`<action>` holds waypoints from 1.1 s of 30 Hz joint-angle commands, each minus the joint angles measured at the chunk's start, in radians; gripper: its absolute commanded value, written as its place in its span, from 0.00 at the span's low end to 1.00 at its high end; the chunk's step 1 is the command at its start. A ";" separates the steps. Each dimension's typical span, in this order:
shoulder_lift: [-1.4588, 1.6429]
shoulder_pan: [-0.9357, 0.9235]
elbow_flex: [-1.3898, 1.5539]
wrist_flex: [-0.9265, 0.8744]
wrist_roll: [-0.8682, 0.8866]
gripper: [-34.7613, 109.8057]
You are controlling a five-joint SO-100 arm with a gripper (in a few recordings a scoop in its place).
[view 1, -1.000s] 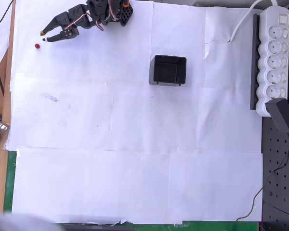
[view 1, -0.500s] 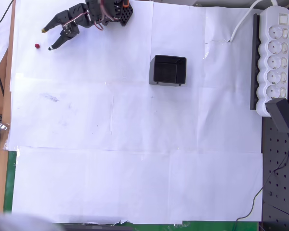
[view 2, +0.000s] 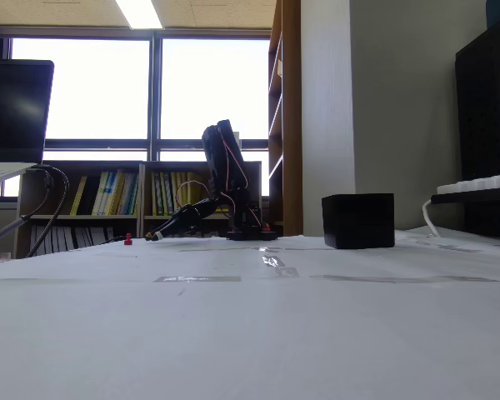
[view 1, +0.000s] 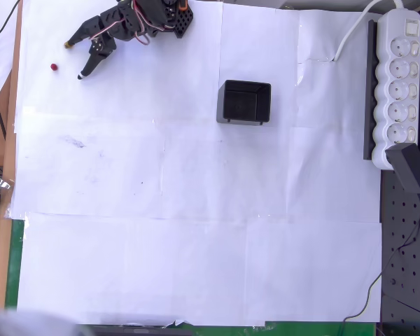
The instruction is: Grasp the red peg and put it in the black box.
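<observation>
The red peg (view 1: pixel 54 67) is a tiny dark-red dot on the white paper at the far top left of the overhead view; it also shows low on the table in the fixed view (view 2: pixel 127 240). My gripper (view 1: pixel 74 60) is open just right of the peg, one fingertip above it and one below and to the right, nothing between them. In the fixed view the gripper (view 2: pixel 153 236) reaches low toward the peg. The black box (view 1: pixel 244 102) sits well to the right, hollow side up, and stands at the right in the fixed view (view 2: pixel 358 221).
A white power strip (view 1: pixel 399 84) and a black adapter (view 1: pixel 412 170) lie along the right edge. The arm's base (view 1: pixel 169 15) sits at the top edge. The paper sheet (view 1: pixel 196 231) covers the table; its left edge runs beside a wooden strip.
The gripper's fingers have spread wider, the lower finger swinging down and right. The peg and box have not moved.
</observation>
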State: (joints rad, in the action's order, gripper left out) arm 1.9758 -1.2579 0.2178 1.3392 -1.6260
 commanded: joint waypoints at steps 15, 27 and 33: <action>0.054 -0.009 0.156 0.002 -0.040 0.49; 0.137 0.011 0.298 -0.055 -0.052 0.49; 0.135 0.032 0.302 -0.061 -0.052 0.49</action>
State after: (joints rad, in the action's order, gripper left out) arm 2.1200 -1.2272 0.4817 1.2763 -1.6720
